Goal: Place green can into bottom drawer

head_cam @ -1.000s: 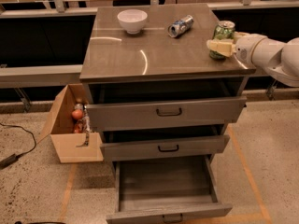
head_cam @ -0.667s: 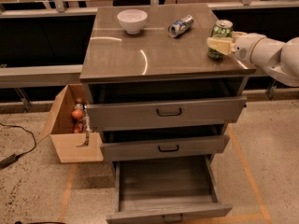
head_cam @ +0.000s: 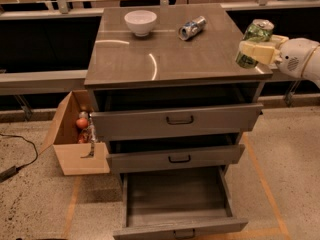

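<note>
Rightward, tool (head_cam: 251, 52) at cabinet (head_cam: 165, 59) edge, clamped on green can (head_cam: 259, 32) (tilted), bottom drawer (head_cam: 177, 196) open, box (head_cam: 80, 160) holding items.

Grey cabinet top (head_cam: 165, 59) in view, and on it a white bowl (head_cam: 140, 22) upright near the back left, a silver-and-blue can (head_cam: 192, 28) on its side to the bowl's right (the two apart). At the right front corner the gripper (head_cam: 248, 50) clasps the tilted green can (head_cam: 258, 32).
</note>
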Tool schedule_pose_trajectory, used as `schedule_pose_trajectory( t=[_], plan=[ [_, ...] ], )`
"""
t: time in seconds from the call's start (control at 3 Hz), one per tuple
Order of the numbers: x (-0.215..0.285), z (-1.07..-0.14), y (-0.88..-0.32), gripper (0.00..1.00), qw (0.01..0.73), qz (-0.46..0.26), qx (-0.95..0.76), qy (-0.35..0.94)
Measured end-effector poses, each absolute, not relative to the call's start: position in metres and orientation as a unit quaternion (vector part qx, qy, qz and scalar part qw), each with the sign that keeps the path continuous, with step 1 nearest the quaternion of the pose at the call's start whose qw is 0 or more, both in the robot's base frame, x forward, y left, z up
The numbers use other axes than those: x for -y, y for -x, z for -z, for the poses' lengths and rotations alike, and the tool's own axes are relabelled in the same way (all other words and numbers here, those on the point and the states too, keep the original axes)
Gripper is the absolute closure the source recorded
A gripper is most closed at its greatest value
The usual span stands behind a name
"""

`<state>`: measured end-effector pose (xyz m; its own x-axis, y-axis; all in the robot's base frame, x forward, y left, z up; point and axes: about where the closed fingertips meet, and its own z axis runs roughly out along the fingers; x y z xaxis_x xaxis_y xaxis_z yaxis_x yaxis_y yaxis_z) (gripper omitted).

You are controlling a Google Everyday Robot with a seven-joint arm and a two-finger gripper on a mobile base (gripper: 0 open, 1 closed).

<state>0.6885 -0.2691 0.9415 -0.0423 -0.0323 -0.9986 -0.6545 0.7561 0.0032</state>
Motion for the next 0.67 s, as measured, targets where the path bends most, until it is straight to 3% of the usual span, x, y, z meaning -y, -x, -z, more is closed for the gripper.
schedule_pose_trajectory(
  t=[0.33,0.67],
  plan=[
    [0.2613,-0.9336,-0.6113,1.0,0.618,-0.312,-0.666,0.277],
    [0.258,-0.9334,-0.611,1.0,0.615,-0.314,-0.666,0.283]
  ],
)
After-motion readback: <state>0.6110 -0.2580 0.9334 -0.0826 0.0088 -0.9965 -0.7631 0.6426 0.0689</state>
